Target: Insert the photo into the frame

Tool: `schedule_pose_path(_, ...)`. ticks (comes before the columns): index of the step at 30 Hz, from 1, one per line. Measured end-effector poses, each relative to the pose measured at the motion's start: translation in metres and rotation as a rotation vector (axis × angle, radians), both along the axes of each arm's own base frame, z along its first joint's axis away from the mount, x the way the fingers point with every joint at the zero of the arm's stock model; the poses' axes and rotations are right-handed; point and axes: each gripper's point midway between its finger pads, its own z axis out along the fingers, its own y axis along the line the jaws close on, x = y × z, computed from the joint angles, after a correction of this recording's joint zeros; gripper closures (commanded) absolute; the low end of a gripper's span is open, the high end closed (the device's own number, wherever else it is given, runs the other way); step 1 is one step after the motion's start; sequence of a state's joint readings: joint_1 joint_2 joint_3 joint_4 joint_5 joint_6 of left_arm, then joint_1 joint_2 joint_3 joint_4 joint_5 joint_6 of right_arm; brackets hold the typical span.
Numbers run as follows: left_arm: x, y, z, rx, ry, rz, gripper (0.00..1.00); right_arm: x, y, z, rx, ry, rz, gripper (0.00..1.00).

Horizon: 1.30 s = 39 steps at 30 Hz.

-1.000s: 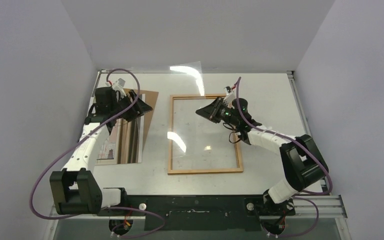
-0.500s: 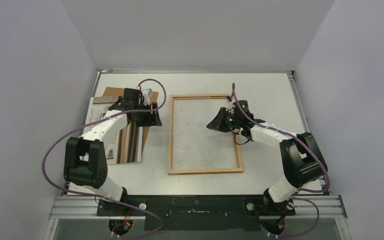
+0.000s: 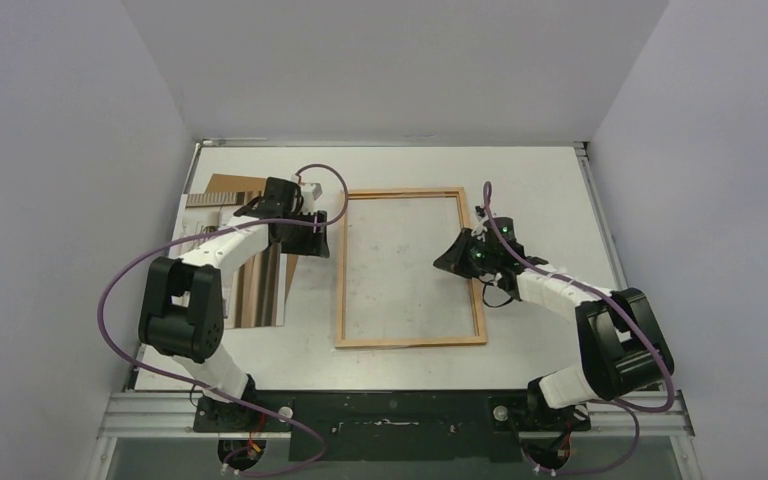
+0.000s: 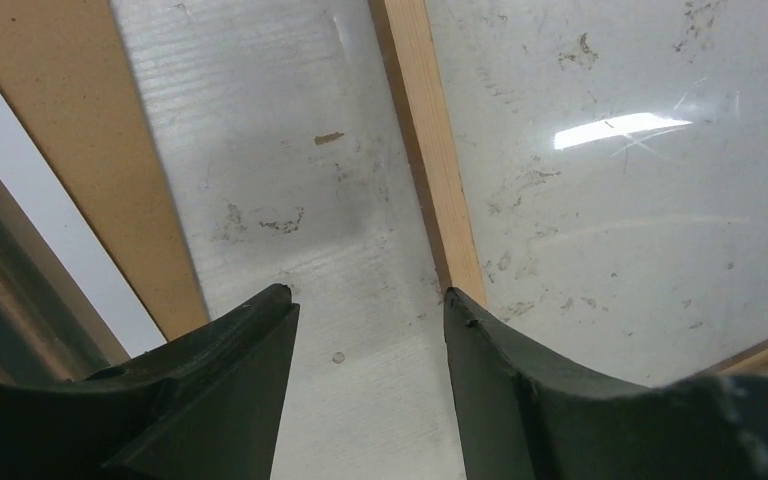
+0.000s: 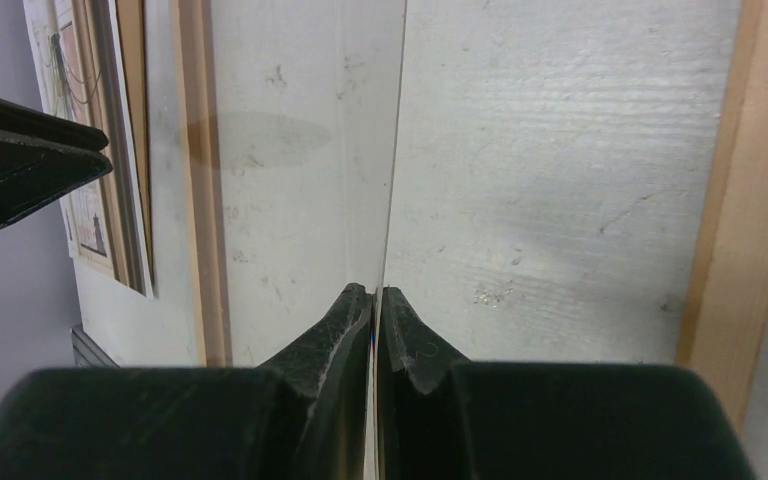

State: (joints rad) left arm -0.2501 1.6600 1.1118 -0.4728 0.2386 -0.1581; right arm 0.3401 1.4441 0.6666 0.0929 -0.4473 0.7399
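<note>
The frame, a narrow light-brown wooden border, lies flat mid-table. My right gripper is shut on the edge of its thin clear pane, which shows edge-on between the pads in the right wrist view, low over the frame's right half. My left gripper is open and empty just above the frame's left bar. The right finger sits over that bar and the left finger over bare table. The photo, with striped front up, lies left of the frame, partly under my left arm.
A plain brown backing sheet lies at the back left, partly under the photo, and shows in the left wrist view. Grey walls close in the table on three sides. The left gripper shows at the left edge of the right wrist view.
My left arm came down close to the frame's left bar. My right gripper moved right and down with the pane, which now lies much flatter over the frame.
</note>
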Motion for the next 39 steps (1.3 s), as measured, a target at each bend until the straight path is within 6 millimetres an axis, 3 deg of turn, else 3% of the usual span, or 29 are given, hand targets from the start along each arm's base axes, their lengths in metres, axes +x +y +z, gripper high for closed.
schedule_pose_path(8,-0.003,-0.006,-0.011,0.013,0.019,-0.03,0.49,0.017,-0.019,-0.002,0.006,-0.025,-0.061,0.95)
schedule_pose_path(20,-0.004,-0.014,-0.02,0.021,0.028,-0.062,0.52,0.022,-0.021,-0.018,0.007,-0.008,-0.038,0.95)
schedule_pose_path(39,0.002,-0.028,-0.025,0.031,0.004,-0.108,0.54,0.024,-0.025,-0.008,0.044,-0.007,-0.001,0.95)
